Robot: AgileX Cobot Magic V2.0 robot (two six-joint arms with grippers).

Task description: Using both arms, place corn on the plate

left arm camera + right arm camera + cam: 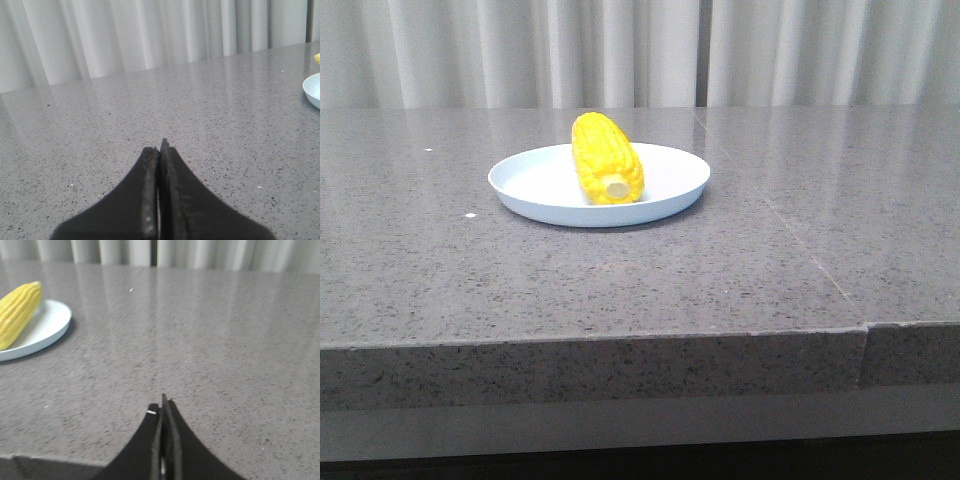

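Currently the corn (605, 157) lies on the plate (535, 186), pale cut stem end toward the front camera, tapered tip pointing away. The plate rests on the grey speckled surface (620, 280), with white curtains (520, 50) behind. The left end effector (159, 150) is fully closed, fingers pressed together, holding nothing, well apart from the plate. The right end effector (163, 407) is likewise fully closed and empty, above the surface.
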